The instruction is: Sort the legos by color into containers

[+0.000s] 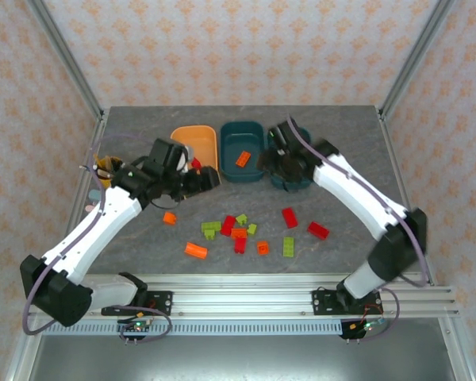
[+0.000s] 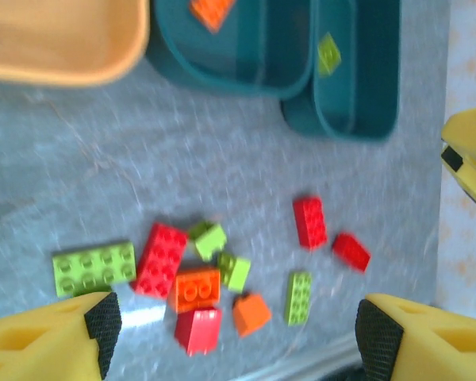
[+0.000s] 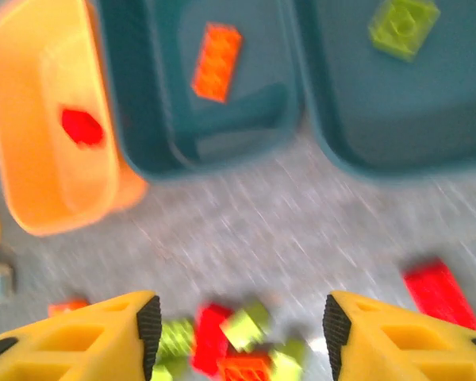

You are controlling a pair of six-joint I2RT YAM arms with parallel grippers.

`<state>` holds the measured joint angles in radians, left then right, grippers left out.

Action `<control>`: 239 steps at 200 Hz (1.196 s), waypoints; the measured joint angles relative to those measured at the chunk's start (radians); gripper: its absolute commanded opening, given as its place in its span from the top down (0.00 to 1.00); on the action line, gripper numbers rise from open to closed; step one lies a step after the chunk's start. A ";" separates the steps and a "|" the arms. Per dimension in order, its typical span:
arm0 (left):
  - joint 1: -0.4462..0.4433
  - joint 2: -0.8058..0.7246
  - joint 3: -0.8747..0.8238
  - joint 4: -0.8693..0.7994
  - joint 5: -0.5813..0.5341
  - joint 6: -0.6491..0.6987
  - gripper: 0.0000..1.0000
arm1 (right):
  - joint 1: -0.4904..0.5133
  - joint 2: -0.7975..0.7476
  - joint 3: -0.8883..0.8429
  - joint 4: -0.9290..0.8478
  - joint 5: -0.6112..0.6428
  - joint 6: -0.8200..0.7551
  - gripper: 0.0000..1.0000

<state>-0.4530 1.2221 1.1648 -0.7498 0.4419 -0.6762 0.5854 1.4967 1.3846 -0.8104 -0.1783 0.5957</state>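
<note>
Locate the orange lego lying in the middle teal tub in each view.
Top external: orange lego upper centre, inside the middle teal tub.
Left wrist: orange lego at the top edge, left of centre.
Right wrist: orange lego near the top, left of centre.
Shared landmark: light orange tub, left of that teal tub.

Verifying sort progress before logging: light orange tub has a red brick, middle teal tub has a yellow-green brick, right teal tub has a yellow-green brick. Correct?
Not quite. The middle teal tub holds an orange brick, not a yellow-green one; the right wrist view shows it. The rest stands: red brick in the light orange tub, yellow-green brick in the right teal tub.
</note>
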 measured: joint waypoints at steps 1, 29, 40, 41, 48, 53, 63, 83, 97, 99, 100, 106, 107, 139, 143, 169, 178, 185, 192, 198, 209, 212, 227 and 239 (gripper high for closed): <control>-0.003 -0.002 -0.003 -0.001 0.000 0.002 0.19 | 0.001 -0.007 -0.010 0.000 0.000 0.000 0.40; -0.077 -0.077 -0.135 -0.022 0.008 0.024 0.19 | 0.032 -0.200 -0.336 -0.031 -0.025 -0.008 0.37; -0.090 -0.101 -0.179 -0.028 0.008 0.024 0.19 | 0.052 -0.240 -0.439 -0.039 -0.049 -0.008 0.34; -0.092 -0.104 -0.185 -0.029 0.008 0.024 0.19 | 0.053 -0.241 -0.444 -0.038 -0.051 -0.009 0.34; -0.098 -0.118 -0.209 -0.032 0.008 0.024 0.19 | 0.066 -0.256 -0.492 -0.037 -0.068 -0.009 0.34; -0.103 -0.128 -0.223 -0.034 0.007 0.024 0.19 | 0.076 -0.262 -0.523 -0.037 -0.082 -0.007 0.34; -0.113 -0.145 -0.248 -0.036 0.006 0.024 0.19 | 0.095 -0.267 -0.576 -0.030 -0.105 -0.006 0.34; -0.138 -0.172 -0.285 -0.035 0.003 0.023 0.19 | 0.109 -0.257 -0.644 -0.001 -0.137 -0.006 0.35; -0.156 -0.182 -0.305 -0.035 -0.002 0.023 0.19 | 0.109 -0.240 -0.668 0.016 -0.142 -0.007 0.36; -0.158 -0.183 -0.308 -0.035 -0.002 0.022 0.19 | 0.109 -0.237 -0.670 0.019 -0.142 -0.007 0.37; -0.159 -0.183 -0.309 -0.035 -0.002 0.021 0.19 | 0.109 -0.235 -0.671 0.019 -0.142 -0.007 0.37; -0.167 -0.185 -0.315 -0.035 -0.005 0.019 0.19 | 0.109 -0.226 -0.674 0.027 -0.142 -0.008 0.37; -0.168 -0.185 -0.315 -0.035 -0.005 0.019 0.19 | 0.109 -0.224 -0.674 0.031 -0.143 -0.008 0.37; -0.196 -0.188 -0.322 -0.030 -0.016 0.002 0.19 | 0.109 -0.163 -0.675 0.080 -0.145 -0.018 0.39; -0.199 -0.189 -0.322 -0.030 -0.017 -0.003 0.19 | 0.109 -0.156 -0.675 0.085 -0.145 -0.018 0.40; -0.212 -0.199 -0.322 -0.027 -0.034 -0.014 0.19 | 0.109 -0.102 -0.674 0.098 -0.141 -0.026 0.45; -0.215 -0.202 -0.322 -0.027 -0.037 -0.019 0.19 | 0.109 -0.091 -0.673 0.098 -0.137 -0.029 0.48; -0.215 -0.206 -0.322 -0.026 -0.039 -0.023 0.19 | 0.109 -0.082 -0.671 0.097 -0.136 -0.032 0.49; -0.215 -0.209 -0.322 -0.026 -0.040 -0.028 0.19 | 0.109 -0.071 -0.666 0.098 -0.134 -0.034 0.49; -0.215 -0.212 -0.322 -0.026 -0.043 -0.031 0.19 | 0.109 -0.062 -0.662 0.096 -0.132 -0.032 0.50; -0.215 -0.218 -0.322 -0.024 -0.049 -0.034 0.19 | 0.109 -0.051 -0.653 0.087 -0.129 -0.032 0.51; -0.215 -0.219 -0.322 -0.024 -0.050 -0.034 0.19 | 0.109 -0.050 -0.652 0.085 -0.129 -0.032 0.52; -0.215 -0.221 -0.322 -0.023 -0.057 -0.039 0.19 | 0.109 -0.040 -0.647 0.077 -0.124 -0.033 0.54; -0.216 -0.221 -0.322 -0.023 -0.057 -0.041 0.19 | 0.109 -0.031 -0.639 0.069 -0.120 -0.032 0.55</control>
<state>-0.6689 1.0008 0.8425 -0.7731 0.3847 -0.7174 0.6941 1.4654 0.7452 -0.7414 -0.2981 0.5632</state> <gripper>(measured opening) 0.808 0.462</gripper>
